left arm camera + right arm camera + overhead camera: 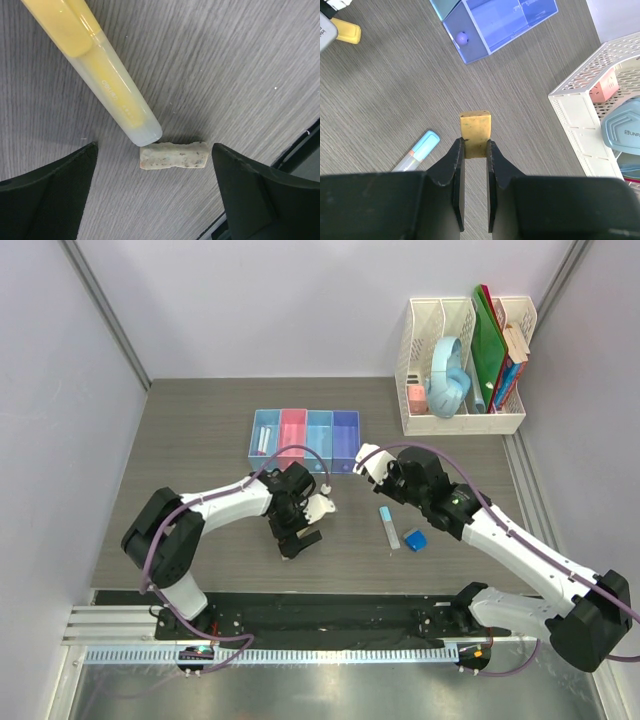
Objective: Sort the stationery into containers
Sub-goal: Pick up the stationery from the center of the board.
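The containers (305, 432) are a row of joined bins at the table's back: light blue, pink, light blue and purple-blue. My left gripper (154, 151) is open just above the table, and a small beige block (174, 155) lies between its fingers. The tip of a yellow marker (100, 70) touches that block. My right gripper (475, 142) is shut on a small orange-yellow block (475, 129), held above the table in front of the purple-blue bin (505, 20). A pale blue stick (389, 527) and a blue wedge (415, 539) lie under the right arm.
A white mesh file rack (462, 420) stands at the back right, holding green folders, books and a blue headset. The purple-blue bin's near wall has a small round knob (462, 37). The table's black front edge (300, 150) is close to the left gripper.
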You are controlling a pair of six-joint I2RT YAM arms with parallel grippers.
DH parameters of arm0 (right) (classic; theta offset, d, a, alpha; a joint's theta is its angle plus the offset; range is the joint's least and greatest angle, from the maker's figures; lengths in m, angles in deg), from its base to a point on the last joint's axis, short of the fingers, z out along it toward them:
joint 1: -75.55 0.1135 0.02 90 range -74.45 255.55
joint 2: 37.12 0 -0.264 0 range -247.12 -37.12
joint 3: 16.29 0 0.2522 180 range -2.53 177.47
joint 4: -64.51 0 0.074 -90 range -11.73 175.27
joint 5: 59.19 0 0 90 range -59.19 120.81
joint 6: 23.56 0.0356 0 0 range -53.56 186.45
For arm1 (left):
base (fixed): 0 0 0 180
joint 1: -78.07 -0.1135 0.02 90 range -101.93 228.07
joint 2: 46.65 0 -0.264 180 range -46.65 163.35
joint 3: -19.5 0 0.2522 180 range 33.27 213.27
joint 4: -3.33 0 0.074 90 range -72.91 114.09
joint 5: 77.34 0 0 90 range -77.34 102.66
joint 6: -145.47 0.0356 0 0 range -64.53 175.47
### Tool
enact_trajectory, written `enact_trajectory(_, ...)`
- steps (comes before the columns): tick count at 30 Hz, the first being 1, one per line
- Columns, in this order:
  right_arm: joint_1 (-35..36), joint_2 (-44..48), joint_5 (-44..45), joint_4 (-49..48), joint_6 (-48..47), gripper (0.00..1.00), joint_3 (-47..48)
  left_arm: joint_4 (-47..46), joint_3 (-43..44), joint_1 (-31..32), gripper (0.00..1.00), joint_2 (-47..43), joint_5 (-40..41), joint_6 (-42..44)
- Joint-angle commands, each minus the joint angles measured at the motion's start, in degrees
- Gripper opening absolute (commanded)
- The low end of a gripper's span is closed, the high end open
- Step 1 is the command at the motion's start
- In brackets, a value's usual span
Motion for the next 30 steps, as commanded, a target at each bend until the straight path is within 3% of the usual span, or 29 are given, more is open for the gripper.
enact_trajectory(1,-0.3,1.2,0.3,-1.2,0.7,0.01,1.7,1.0,-4.3,-0.6,0.92,4.0,2.0,0.8)
enact_trajectory(8,-0.3,1.6,0.6,-0.9,0.9,0.01,2.0,3.3,-4.2,-0.1,0.79,5.9,1.2,1.2)
enact_trajectory(22,-0.5,1.5,0.1,-0.8,1.3,0.01,2.0,5.1,-7.2,1.5,0.86,2.1,1.7,0.8)
enact_trajectory(30,-0.5,1.7,0.0,-0.6,1.6,0.01,1.9,5.3,-7.9,1.6,0.69,3.5,1.6,1.4)
